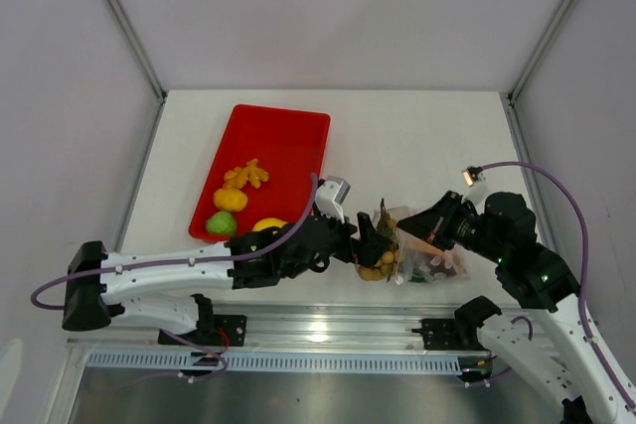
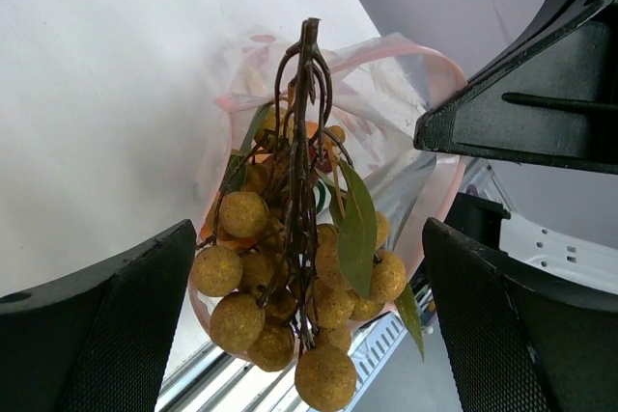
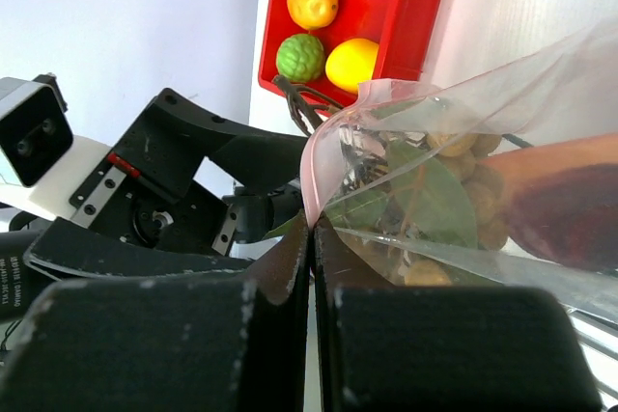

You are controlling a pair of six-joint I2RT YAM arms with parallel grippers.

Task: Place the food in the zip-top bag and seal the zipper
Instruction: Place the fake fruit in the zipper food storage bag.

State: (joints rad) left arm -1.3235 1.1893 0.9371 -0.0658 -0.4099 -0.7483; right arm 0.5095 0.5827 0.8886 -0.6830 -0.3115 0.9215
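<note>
Clear crinkly plastic is what my right gripper (image 3: pixel 312 238) is clenched on: its jaws pinch the mouth edge of the zip-top bag (image 3: pixel 502 94) just where the pinkish zipper (image 3: pixel 317 156) curls over, holding that lip up. My left gripper (image 1: pixel 371 245) stands wide apart, grasping nothing, one finger on either side of the longan cluster (image 2: pixel 290 306).

The cluster lies at the near middle of the table (image 1: pixel 417 136), woody stem pointing out of the bag's mouth and its knobbly beige-brown balls partly outside on the left. Through the film I see leaves, some longans and a dark reddish piece (image 3: pixel 570 214), too blurred to name.

To do this step well, I judge I should keep the right pinch firm and high so the mouth stays round. Then the left fingers should nudge the cluster's fat end rightward, low and slow, since its twigs and stiff leaves could snag the thin lip or fold the zipper inward. The film looks slippery and limp, so a hard push may drag the whole bag.

Far left, the glossy red tray (image 1: pixel 288 131) holds the smooth yellow mango (image 1: pixel 268 226), bumpy green custard apple (image 1: pixel 223 223), orange fruit (image 1: pixel 231 199) and orange bits (image 1: pixel 245 175).
</note>
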